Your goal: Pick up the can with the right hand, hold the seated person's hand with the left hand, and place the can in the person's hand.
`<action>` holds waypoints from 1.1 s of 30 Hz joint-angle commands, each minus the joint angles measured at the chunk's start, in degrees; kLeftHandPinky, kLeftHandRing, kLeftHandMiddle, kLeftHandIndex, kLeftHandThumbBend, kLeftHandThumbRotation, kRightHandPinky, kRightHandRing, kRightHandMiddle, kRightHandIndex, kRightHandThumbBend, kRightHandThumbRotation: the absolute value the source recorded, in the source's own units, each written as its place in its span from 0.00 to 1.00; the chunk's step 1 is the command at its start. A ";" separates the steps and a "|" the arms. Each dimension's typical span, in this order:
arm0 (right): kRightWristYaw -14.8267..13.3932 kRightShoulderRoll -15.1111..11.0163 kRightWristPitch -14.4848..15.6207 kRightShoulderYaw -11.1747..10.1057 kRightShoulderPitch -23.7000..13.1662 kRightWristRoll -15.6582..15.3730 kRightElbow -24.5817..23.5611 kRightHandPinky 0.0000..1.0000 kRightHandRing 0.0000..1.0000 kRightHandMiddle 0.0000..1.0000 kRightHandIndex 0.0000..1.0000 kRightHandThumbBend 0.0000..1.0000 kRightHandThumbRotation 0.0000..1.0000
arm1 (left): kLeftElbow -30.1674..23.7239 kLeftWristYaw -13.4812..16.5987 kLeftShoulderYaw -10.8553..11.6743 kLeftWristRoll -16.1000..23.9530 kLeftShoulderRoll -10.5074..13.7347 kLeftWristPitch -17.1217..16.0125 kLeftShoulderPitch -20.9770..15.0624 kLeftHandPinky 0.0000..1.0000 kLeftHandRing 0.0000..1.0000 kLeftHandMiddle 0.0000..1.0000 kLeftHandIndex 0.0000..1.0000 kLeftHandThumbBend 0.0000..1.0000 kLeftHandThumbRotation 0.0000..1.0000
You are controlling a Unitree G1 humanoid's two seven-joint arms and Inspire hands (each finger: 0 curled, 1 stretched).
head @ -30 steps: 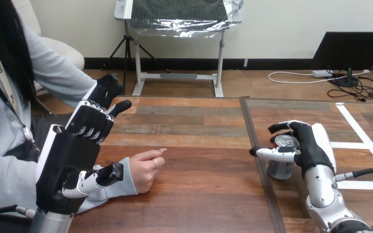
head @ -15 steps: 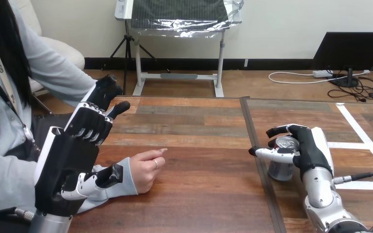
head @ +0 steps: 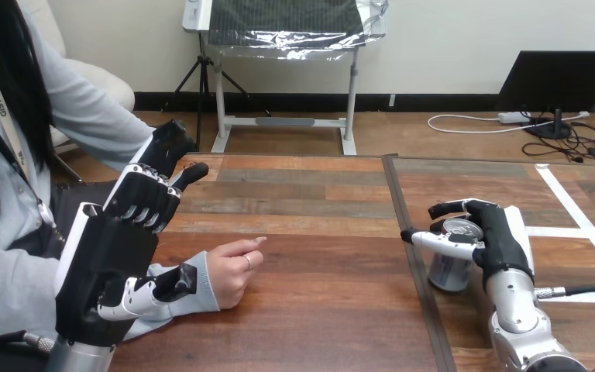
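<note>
Little changed: right robot hand (head: 500, 236) nudged slightly, fingers curled round can (head: 449, 271); can still on table. Left robot hand (head: 108, 248), far left of can, loosely open beside person's hand (head: 232, 271).

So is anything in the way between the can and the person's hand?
Nothing visible: bare table lies between the can, gripped by the right hand, and the person's hand. The left hand sits left of that path.
</note>
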 commanded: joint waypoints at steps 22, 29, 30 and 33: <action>0.65 1.63 -5.01 -2.83 -2.20 2.80 -1.00 0.38 0.43 0.51 0.54 0.80 0.00 | -0.83 -0.47 0.32 -0.57 -0.40 -0.79 -2.83 0.89 0.97 0.97 0.92 1.00 0.47; 0.46 1.89 -5.92 -3.35 -2.07 3.05 -1.10 0.36 0.41 0.49 0.53 0.80 0.00 | -1.20 -0.06 0.19 0.14 -0.24 -0.86 -2.58 0.89 0.97 0.97 0.93 1.00 0.48; 0.58 1.96 -6.13 -3.54 -2.04 3.23 -1.14 0.36 0.41 0.49 0.53 0.80 0.00 | -1.23 -0.29 0.18 -0.12 -0.27 -0.76 -2.63 0.89 0.97 0.97 0.93 1.00 0.48; 0.76 2.06 -6.40 -3.86 -2.01 3.48 -1.17 0.35 0.40 0.48 0.53 0.80 0.00 | -1.27 -0.59 0.14 -0.44 -0.33 -0.67 -2.71 0.90 0.97 0.98 0.93 1.00 0.48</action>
